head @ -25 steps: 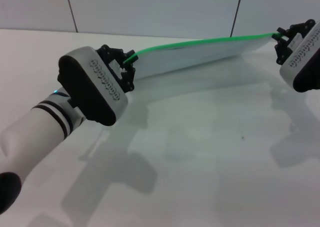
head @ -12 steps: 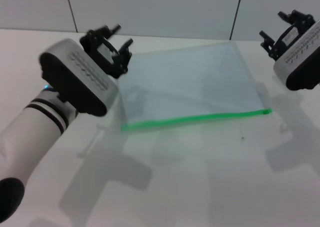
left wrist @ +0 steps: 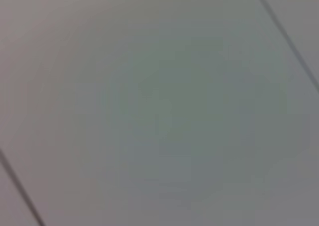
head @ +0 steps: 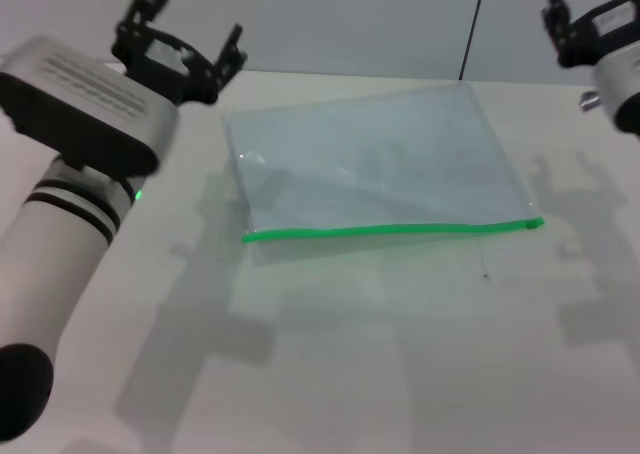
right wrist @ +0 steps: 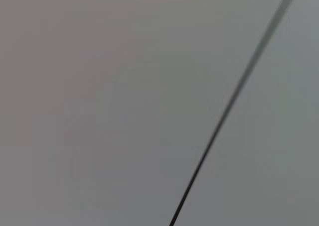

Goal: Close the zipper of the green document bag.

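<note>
No readable text, label, brand, number or sign shows in any view. The green document bag (head: 375, 159) carries no print that can be made out, and both wrist views show only plain grey panels crossed by dark seams.

The right gripper (head: 580, 9) is being cut off by the head view's top and right edges, so only part of its black fingers is showing and their spread is not readable. The left arm (head: 60, 244) is running out of the bottom left corner. The slider on the zipper (head: 392, 231) is too small to pick out along the green strip. Both wrist views are showing only a blurred grey wall (left wrist: 159, 106) crossed by dark seams (right wrist: 234, 106); neither is showing its own fingers, the bag or the table.
</note>
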Available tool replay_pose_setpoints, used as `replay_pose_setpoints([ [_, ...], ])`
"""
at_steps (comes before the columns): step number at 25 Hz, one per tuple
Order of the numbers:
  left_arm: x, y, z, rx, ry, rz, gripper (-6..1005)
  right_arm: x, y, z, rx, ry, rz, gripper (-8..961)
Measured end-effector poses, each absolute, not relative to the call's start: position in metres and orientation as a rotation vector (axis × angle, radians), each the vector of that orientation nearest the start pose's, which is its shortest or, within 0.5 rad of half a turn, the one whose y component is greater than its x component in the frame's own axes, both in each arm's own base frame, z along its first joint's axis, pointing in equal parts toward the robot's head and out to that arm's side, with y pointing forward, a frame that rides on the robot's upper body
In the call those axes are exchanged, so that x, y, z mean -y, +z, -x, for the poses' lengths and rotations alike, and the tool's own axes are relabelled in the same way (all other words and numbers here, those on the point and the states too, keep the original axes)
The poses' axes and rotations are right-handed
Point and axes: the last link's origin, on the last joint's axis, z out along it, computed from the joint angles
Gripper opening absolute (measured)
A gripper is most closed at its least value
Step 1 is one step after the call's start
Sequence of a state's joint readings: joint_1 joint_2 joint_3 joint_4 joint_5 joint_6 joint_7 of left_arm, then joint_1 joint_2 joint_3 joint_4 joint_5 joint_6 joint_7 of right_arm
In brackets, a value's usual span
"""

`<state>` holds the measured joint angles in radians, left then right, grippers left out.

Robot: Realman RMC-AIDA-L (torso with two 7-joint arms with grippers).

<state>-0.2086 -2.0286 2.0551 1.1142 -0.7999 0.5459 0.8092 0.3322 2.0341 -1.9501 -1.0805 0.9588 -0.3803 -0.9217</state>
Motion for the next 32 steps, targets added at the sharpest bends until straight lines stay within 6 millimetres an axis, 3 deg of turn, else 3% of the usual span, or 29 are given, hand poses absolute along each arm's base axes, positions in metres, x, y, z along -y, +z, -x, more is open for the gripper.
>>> replay_pose_setpoints([
  [3,-0.362,-0.001,0.205,0.254,-0.575,1.642,790,-0.389,-0.004,-0.200,-0.265,0.492,1.652,536],
  [8,-0.360,-0.003,0.217,0.335,-0.681,1.598,837,-0.379,-0.011,-0.209,-0.297,0.588,1.602,534],
  [16,-0.356,-0.012,0.227,0.285,-0.694,1.589,862,-0.377,-0.015,-0.233,-0.418,0.671,1.577,532],
  [32,-0.360,-0.016,0.234,0.273,-0.654,1.608,859,-0.376,-0.024,-0.245,-0.445,0.647,1.601,529],
])
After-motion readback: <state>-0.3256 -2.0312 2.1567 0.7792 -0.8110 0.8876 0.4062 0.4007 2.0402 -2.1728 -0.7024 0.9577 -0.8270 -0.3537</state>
